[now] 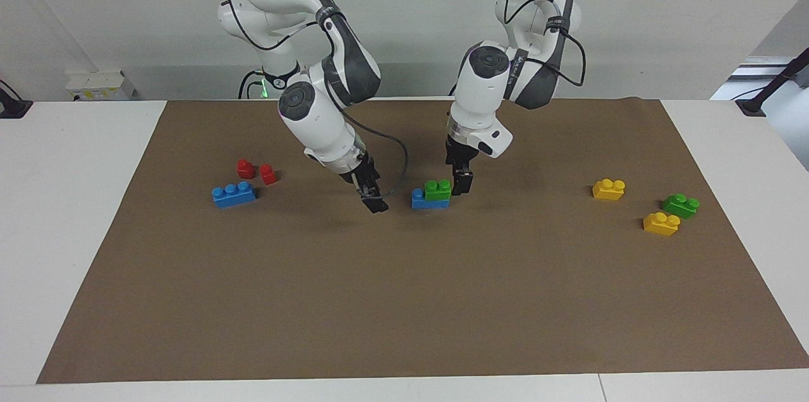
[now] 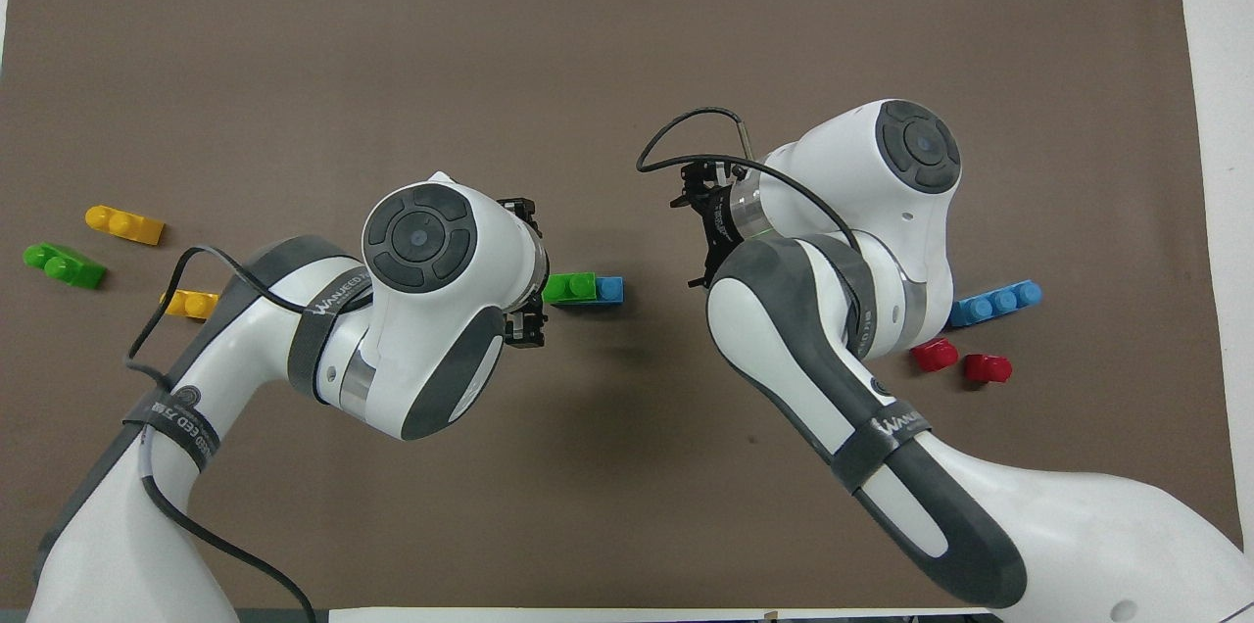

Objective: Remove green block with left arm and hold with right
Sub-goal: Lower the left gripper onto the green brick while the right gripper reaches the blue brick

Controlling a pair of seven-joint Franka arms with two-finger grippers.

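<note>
1. Small bright green plastic two-stud block point(image 1: 437, 190): I find it mid-mat, pressed onto one end of a blue plastic three-stud brick point(image 1: 421, 199).
2. Handling, my estimate: light, rigid, smooth-sided; stud friction should resist lifting. I would pinch its flat side walls, not the studs.
3. Left gripper point(image 1: 462, 181): low, just beside the green block toward the left arm's end of the table, fingers spread wide, empty.
4. Right gripper point(image 1: 375, 201): low over the brown mat point(image 1: 404, 301) beside the blue brick's bare end, spread wide, empty.
5. Visible: overhead, open fingers show beside both wrists; neither gripper is in contact with either brick.
</note>
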